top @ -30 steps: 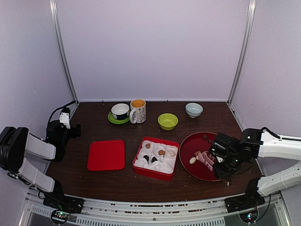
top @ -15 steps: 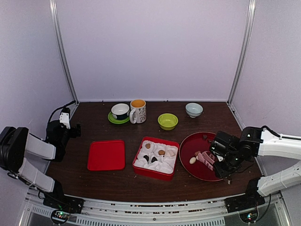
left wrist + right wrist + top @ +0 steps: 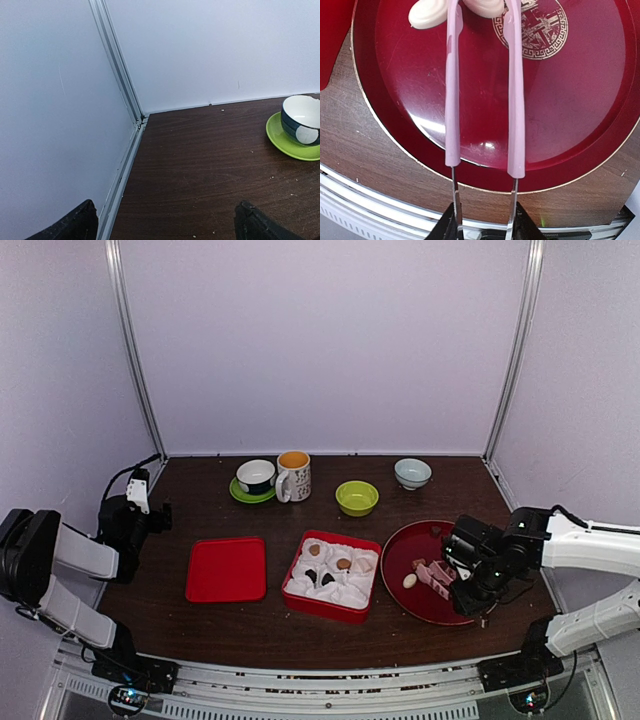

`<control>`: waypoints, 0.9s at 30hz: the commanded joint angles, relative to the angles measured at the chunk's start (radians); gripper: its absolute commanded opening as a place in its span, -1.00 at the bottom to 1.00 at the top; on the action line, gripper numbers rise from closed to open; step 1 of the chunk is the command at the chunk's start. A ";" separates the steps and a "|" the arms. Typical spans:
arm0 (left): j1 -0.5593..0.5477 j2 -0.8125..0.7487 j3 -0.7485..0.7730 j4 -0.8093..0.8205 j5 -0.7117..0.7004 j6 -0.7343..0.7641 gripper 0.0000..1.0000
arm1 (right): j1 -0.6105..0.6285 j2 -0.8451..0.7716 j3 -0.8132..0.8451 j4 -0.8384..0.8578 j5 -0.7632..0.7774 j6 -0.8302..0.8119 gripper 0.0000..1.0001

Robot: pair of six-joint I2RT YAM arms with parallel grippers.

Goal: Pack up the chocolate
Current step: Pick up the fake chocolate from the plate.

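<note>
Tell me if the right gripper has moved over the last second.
Yes. The right gripper, holding the pink tongs, has crept left and slightly toward the back wall, further over the red plate.

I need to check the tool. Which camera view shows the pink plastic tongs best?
The right wrist view: both arms of the pink plastic tongs show clearly over the round dark red plate, tips near cream-white sweets. The top external view shows them small, partly hidden. The left wrist view shows none.
</note>
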 commanded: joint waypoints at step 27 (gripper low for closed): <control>0.009 0.006 0.011 0.057 0.008 -0.004 0.96 | -0.044 0.074 0.054 0.050 -0.079 -0.078 -0.51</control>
